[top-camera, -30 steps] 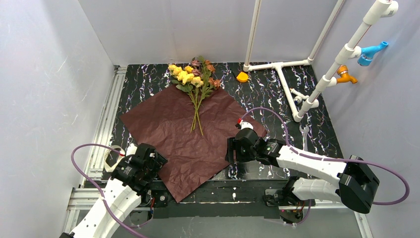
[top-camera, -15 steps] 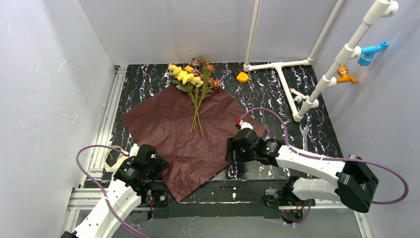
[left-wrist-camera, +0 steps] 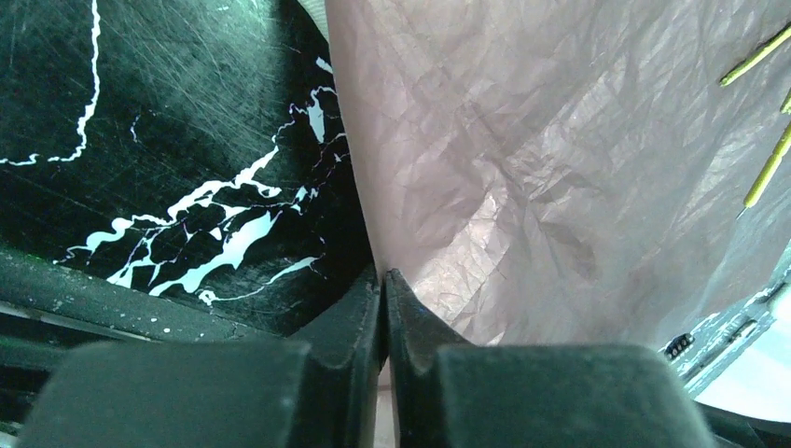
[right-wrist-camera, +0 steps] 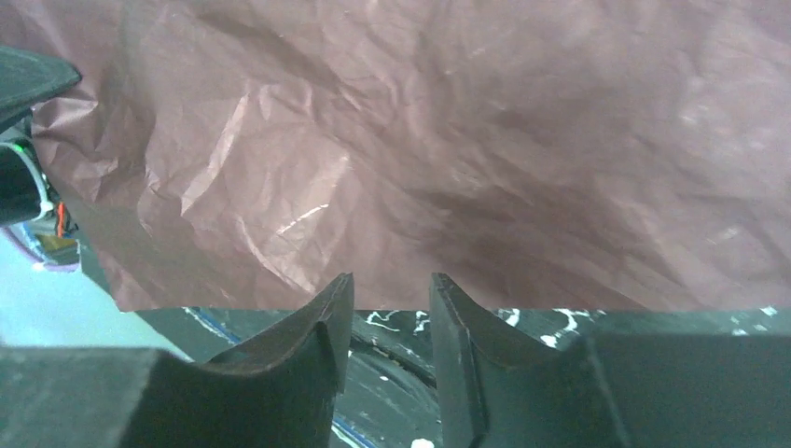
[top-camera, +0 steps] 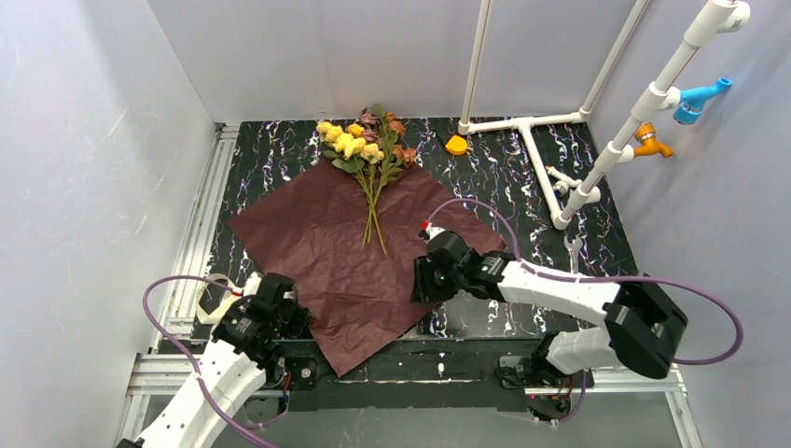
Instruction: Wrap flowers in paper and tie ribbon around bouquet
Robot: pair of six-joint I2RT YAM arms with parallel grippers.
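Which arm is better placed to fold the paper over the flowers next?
Left, I'd judge. The left gripper is pinched shut on the near-left edge of the paper, ready to lift. The right gripper is open at the paper's right edge with no grip, so it would have to close first.

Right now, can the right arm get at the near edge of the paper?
Probably yes. The right gripper is open with the paper edge right at its fingertips and nothing between them. The flowers lie at the far end of the sheet, out of the way.

Flowers (top-camera: pixel 366 149) on far half of paper (top-camera: pixel 317 252)
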